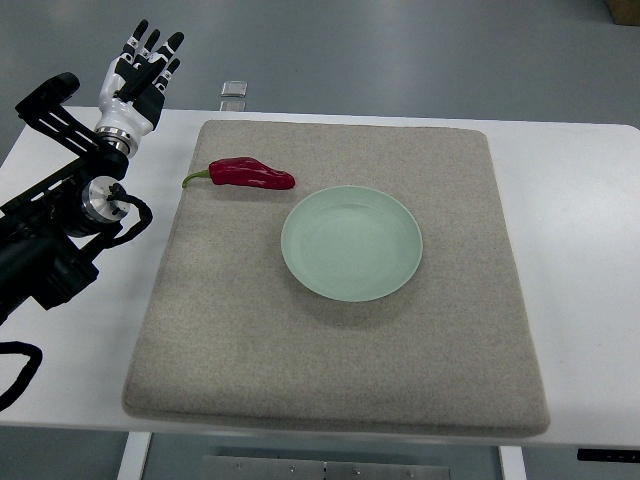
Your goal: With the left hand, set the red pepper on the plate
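Note:
A red pepper (250, 174) with a green stem lies on the grey mat, just up and left of the plate. The pale green plate (351, 242) sits near the mat's middle with nothing on it. My left hand (143, 70) is raised at the upper left, beyond the mat's corner, with its fingers extended and holding nothing. It is well apart from the pepper, to its upper left. No right arm shows.
A grey felt mat (340, 380) covers most of the white table (580, 200). A small clear object (235, 89) lies at the table's far edge. My left arm's black links (50, 240) lie along the left side.

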Robot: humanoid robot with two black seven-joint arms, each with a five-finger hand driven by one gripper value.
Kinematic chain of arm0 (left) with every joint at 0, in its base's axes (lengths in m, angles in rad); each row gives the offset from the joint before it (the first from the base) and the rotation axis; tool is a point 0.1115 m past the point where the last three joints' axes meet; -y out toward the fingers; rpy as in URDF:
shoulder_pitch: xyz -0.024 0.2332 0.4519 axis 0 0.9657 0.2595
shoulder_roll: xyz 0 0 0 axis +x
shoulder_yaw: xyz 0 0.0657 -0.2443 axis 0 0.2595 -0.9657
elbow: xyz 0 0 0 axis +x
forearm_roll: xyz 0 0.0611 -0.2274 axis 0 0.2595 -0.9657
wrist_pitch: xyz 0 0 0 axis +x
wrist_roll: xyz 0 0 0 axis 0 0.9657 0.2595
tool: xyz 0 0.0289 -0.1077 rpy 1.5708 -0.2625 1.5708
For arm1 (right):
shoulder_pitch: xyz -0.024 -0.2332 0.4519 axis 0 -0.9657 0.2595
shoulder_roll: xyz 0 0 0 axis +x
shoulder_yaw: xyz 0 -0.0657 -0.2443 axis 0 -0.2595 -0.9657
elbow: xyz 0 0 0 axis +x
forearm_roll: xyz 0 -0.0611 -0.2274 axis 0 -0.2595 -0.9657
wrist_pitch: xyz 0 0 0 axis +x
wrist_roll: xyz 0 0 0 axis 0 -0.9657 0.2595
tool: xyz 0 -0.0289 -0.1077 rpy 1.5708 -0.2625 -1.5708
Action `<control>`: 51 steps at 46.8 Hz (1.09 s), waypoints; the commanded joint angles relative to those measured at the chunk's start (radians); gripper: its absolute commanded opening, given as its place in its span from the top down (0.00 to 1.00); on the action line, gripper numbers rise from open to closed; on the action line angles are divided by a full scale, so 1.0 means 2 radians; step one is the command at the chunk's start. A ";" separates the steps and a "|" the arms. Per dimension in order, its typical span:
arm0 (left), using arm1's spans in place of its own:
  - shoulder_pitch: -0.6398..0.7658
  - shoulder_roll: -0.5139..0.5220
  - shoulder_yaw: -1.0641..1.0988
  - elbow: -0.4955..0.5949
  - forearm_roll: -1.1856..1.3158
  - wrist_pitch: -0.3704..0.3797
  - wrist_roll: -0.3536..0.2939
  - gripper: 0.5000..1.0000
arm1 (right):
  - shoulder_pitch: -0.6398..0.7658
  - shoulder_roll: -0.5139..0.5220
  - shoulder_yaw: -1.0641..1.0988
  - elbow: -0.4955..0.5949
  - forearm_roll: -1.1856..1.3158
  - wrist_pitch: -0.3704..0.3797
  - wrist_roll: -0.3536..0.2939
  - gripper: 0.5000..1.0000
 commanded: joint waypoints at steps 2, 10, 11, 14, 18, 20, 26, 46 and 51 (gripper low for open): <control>0.001 0.000 0.000 0.001 0.000 0.000 0.000 0.00 | 0.000 0.000 0.000 0.000 0.000 0.000 0.001 0.14; 0.001 -0.001 0.007 0.004 0.004 0.000 0.000 0.00 | 0.000 0.000 0.000 0.000 0.000 0.000 0.001 0.14; 0.001 -0.001 0.009 0.004 0.006 0.000 0.000 0.01 | 0.000 0.000 0.000 0.000 0.001 0.000 0.000 0.14; 0.000 0.000 0.016 0.004 0.026 0.000 0.000 0.01 | 0.000 0.000 0.000 0.000 0.000 0.000 0.000 0.14; -0.001 0.000 0.016 0.004 0.076 0.003 0.000 0.01 | 0.000 0.000 0.000 0.000 0.000 0.000 0.000 0.14; -0.001 0.000 0.016 0.003 0.105 0.008 0.000 0.01 | 0.000 0.000 0.000 0.000 0.000 0.000 0.000 0.14; -0.002 0.000 0.017 0.004 0.169 0.011 0.003 0.01 | 0.000 0.000 0.000 0.000 0.001 0.000 0.000 0.14; -0.035 0.023 0.083 0.002 0.280 0.027 0.015 0.01 | 0.000 0.000 0.000 0.000 0.000 0.000 0.000 0.14; -0.040 0.025 0.089 0.001 0.281 0.027 0.016 0.01 | 0.000 0.000 0.000 0.000 0.000 0.000 0.000 0.14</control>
